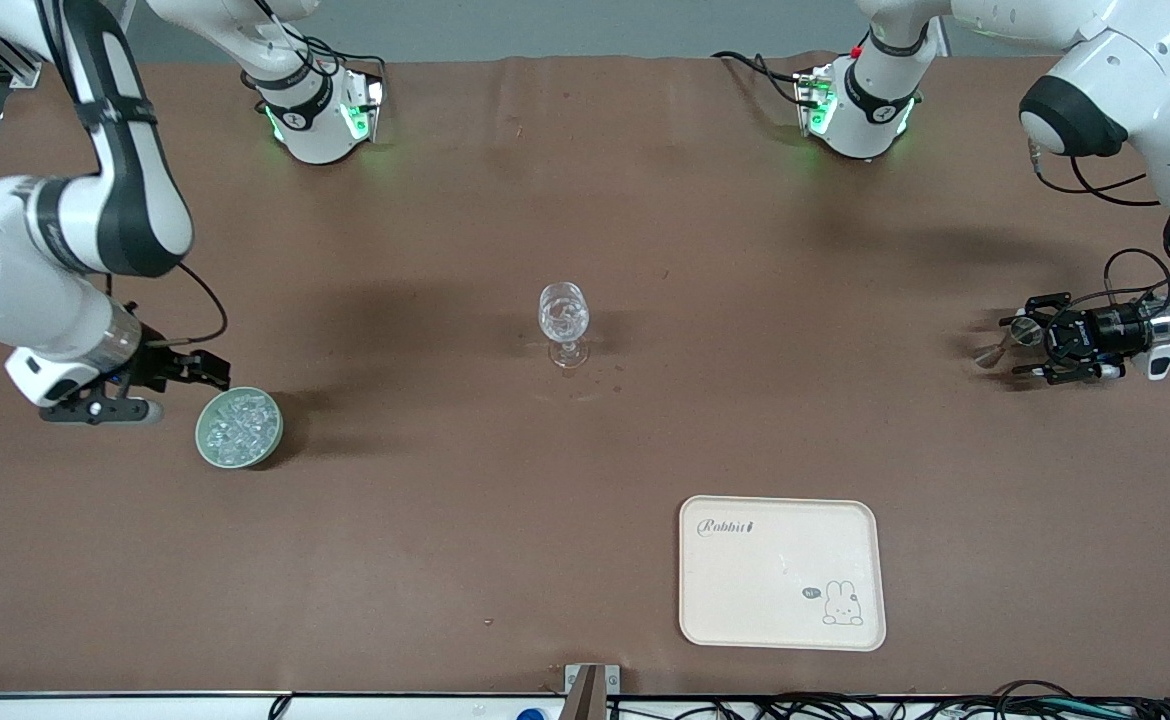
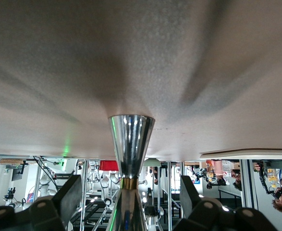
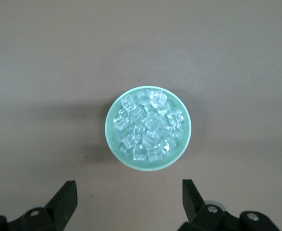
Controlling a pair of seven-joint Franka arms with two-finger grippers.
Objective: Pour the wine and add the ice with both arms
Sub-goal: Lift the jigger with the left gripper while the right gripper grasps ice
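We see the right gripper (image 3: 126, 202) spread wide just beside the pale green bowl (image 1: 239, 429) of ice (image 3: 148, 127). Our left gripper (image 1: 1030, 348) is closing around a shiny metal jigger (image 2: 129, 144) on the surface (image 1: 585, 200), well apart from the glass (image 1: 564, 322).

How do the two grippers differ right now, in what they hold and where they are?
The left gripper is closing around a shiny metal jigger, standing at the table's left-arm end. The right gripper holds nothing; its fingers are spread wide. It sits beside the pale green bowl of ice, at the right-arm end. Both are black and two-fingered, clear of the stemmed glass.
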